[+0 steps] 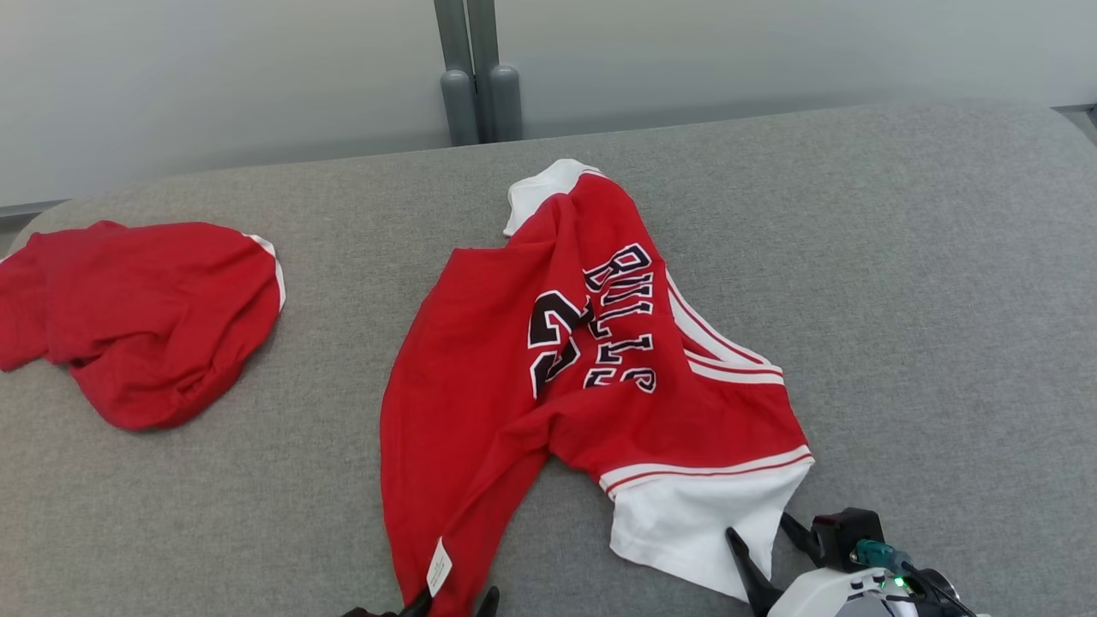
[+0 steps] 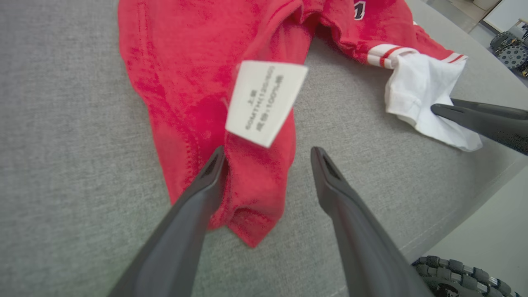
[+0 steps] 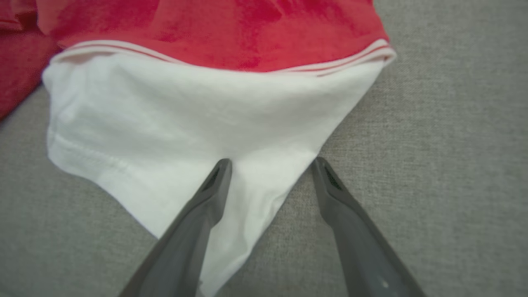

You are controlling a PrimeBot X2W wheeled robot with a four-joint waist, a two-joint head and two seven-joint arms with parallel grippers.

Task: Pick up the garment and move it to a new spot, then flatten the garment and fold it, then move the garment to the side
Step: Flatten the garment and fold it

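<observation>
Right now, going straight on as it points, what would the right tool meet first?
The jersey's white sleeve, whose corner lies between the right tool's open fingers; height above it is unclear.

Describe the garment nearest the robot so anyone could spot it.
Two red garments lie on the grey cushioned surface. The jersey is the middle one. Unlike the crumpled red bundle at far left, it has black BULLS lettering and white sleeves.
</observation>
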